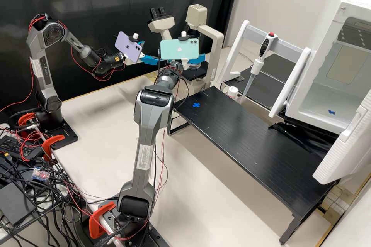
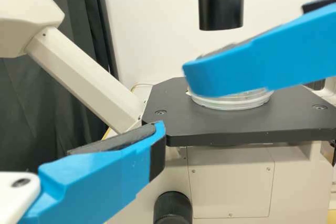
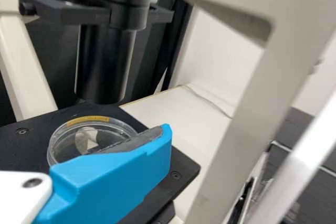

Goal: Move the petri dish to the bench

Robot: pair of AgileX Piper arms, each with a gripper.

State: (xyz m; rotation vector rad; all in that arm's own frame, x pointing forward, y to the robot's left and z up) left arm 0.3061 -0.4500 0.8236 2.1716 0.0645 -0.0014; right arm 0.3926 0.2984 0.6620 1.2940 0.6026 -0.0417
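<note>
1. The right gripper (image 3: 157, 140) is spread, and we judge that it pinches nothing. Its blue finger hides a part of the petri dish (image 3: 65, 145); if it touches the dish, we cannot tell.
2. The dish lies flat on the black stage (image 3: 181, 182) of the microscope, below the dark tube (image 3: 102, 66). It has a yellow label at its rim.
3. The step in hand, in our judgement, is to grasp the dish. We should bring one pad on each side of the dish, low and level with its wall, and close softly. If we close on only the upper edge, the lid could come away alone.
4. The room under the tube looks small to us. So we should first draw the dish out level, and lift only when it is free of the tube and the pale column (image 3: 252, 119).
5. The left gripper (image 1: 150, 52) is also spread, beside the microscope. It would be good to leave it aside, because the two grippers are near each other.
6. Farther out is the black bench (image 1: 239, 139) with a blue cross (image 1: 196, 105), perhaps the place for the dish. There we should lower it flat and open slowly.
</note>
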